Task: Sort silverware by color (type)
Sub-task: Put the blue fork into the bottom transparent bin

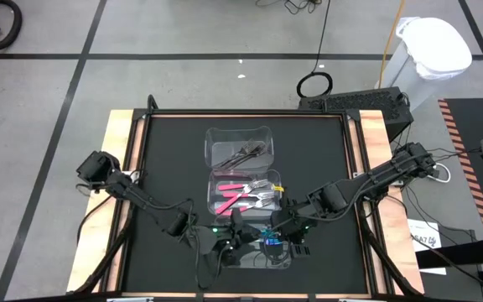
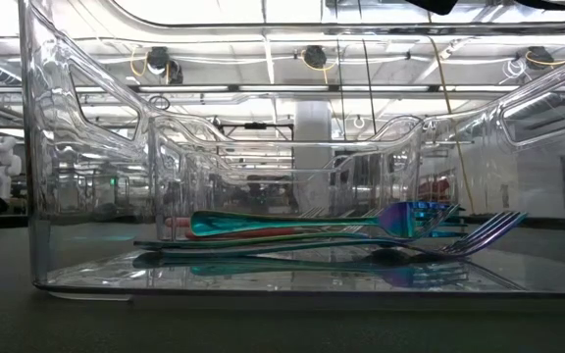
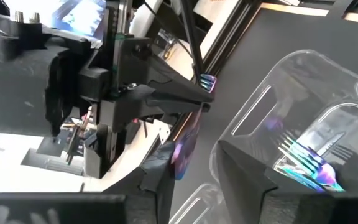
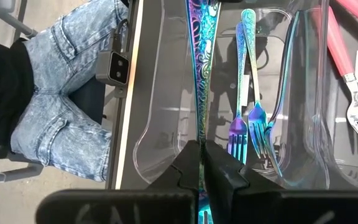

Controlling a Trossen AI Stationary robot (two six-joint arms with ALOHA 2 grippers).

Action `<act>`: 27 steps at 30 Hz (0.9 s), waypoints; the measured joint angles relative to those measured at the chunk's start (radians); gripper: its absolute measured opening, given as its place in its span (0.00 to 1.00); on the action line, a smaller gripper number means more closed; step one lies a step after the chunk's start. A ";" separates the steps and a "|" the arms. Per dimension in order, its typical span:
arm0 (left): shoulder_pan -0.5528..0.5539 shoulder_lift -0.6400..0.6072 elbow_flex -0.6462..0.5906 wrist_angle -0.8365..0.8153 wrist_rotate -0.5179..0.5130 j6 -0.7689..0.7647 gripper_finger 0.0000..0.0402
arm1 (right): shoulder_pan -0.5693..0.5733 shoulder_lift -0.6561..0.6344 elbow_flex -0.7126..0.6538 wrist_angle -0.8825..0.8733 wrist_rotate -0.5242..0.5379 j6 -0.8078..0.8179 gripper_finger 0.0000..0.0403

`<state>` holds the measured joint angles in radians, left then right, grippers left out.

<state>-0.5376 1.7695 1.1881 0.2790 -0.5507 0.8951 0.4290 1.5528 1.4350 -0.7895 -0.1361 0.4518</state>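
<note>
At six o'clock, over the near container (image 1: 282,257), fork transfer.
My right gripper (image 4: 201,155) clamps an iridescent fork (image 4: 201,74) for sorting; my left gripper's (image 1: 225,245) grasp state cannot be determined.

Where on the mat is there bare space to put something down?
Bare black mat lies left of the three clear containers, and again to their right. It is crowded at the near container, where both grippers meet.

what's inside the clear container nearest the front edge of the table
Iridescent blue-teal forks lie inside the clear container. The right gripper, shut, holds another iridescent piece above it; its head is hidden.
</note>
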 joint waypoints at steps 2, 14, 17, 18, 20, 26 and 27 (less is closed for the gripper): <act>0.000 0.000 0.000 0.000 0.000 0.000 0.29 | 0.000 0.000 0.000 0.000 0.000 0.000 0.01; 0.000 0.000 0.000 0.000 0.046 -0.001 0.15 | 0.000 0.000 0.000 0.000 -0.004 0.000 0.01; 0.000 0.000 0.000 0.000 0.047 -0.001 0.09 | 0.000 0.000 0.000 0.000 -0.003 -0.001 0.01; 0.000 0.000 0.000 -0.001 0.050 0.000 0.07 | 0.000 0.000 0.000 -0.001 -0.003 -0.004 0.01; 0.000 0.000 0.000 -0.007 0.053 0.000 0.03 | 0.000 0.000 0.000 -0.002 -0.001 -0.017 0.02; -0.001 0.000 0.000 -0.008 0.053 -0.001 0.02 | 0.000 0.000 0.000 0.014 0.006 -0.068 0.11; -0.002 0.000 0.000 -0.009 0.053 -0.001 0.02 | 0.000 0.000 0.000 0.018 0.006 -0.074 0.14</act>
<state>-0.5392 1.7691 1.1881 0.2703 -0.4973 0.8944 0.4290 1.5528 1.4349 -0.7719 -0.1299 0.3778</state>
